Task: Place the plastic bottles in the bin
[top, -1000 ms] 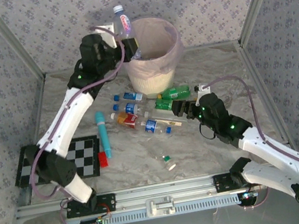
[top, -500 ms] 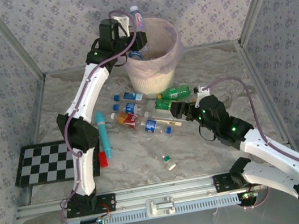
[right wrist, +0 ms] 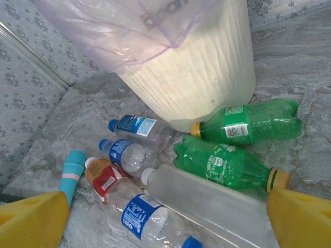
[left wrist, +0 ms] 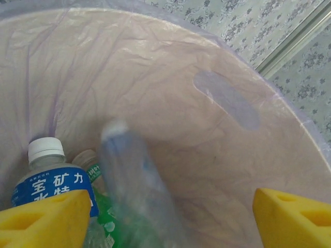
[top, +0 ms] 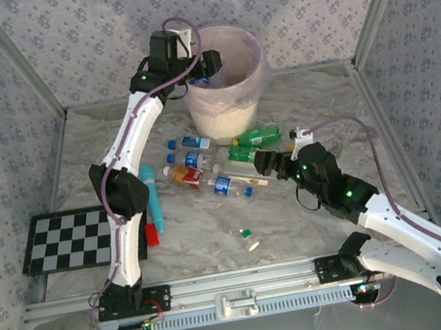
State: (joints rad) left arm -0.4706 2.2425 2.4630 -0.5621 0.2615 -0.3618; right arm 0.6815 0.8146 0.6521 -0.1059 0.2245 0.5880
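My left gripper (top: 205, 62) hangs over the left rim of the bin (top: 233, 112), open. In the left wrist view its yellow fingers (left wrist: 44, 217) stand wide apart. Between them a blurred clear bottle (left wrist: 132, 175) drops free into the pink-lined bin (left wrist: 217, 129), onto a white-capped, blue-labelled bottle (left wrist: 51, 178) and a green one (left wrist: 106, 219). My right gripper (top: 264, 161) is open low over the table beside the heap of plastic bottles (top: 224, 183). Before the right gripper (right wrist: 165, 230) lie a frosted bottle (right wrist: 207, 199), two green ones (right wrist: 227, 163), blue-labelled ones (right wrist: 139, 217) and a red-labelled one (right wrist: 103, 178).
A teal stick tool (top: 151, 195) with a red end lies left of the heap. A small green-labelled bottle (top: 248, 237) sits alone nearer the front. A checkerboard plate (top: 72, 239) lies at the left front. The frame posts and patterned walls close in the table.
My left arm swung the held bottle over the bin and the gripper opened; the bottle now falls inside. The right arm has barely shifted.
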